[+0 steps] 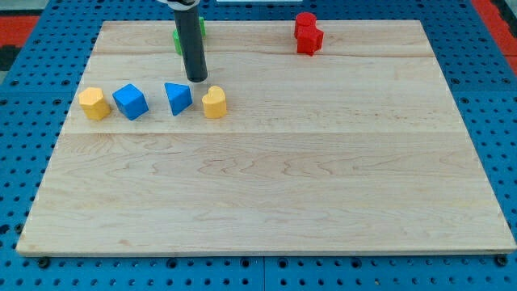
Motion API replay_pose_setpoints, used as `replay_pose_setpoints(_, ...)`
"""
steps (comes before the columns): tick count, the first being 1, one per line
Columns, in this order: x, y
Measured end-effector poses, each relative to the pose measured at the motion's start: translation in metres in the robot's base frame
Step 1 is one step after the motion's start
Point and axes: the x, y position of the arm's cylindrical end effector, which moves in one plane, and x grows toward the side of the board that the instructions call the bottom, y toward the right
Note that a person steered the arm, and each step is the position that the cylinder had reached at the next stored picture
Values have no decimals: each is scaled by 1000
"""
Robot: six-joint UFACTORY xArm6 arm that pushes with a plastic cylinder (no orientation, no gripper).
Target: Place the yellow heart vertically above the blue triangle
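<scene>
Camera view, only one: wooden worktop (266,186) on a blue pegboard. The robot's dark rod comes down from the view's top, its tip (197,79) resting on the board just above the gap between the blue triangle (178,98) and the yellow heart (214,103). No pincer on this rig, so nothing opens or closes and nothing is held; the tip touches no block as far as can be told. Yellow heart sits just to the view's right of the blue triangle, near or touching, hard to say. Key relation: heart lies below and slightly right of the tip, while its goal spot, above the triangle, is roughly where the tip stands now, a bit left. So the tip is on the wrong side; judgement is that it needs to go round to the heart's lower right and push up-left. Risk: clipping the triangle. Others in the row: blue cube (131,102) and a yellow block (94,103) at the view's left. Red block (308,33) at top right, green block (201,28) mostly hidden behind the rod.
</scene>
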Motion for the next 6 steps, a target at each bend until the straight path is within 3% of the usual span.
replay_pose_setpoints(1,12,-74)
replay_pose_setpoints(4,77,-19)
replay_pose_setpoints(6,78,59)
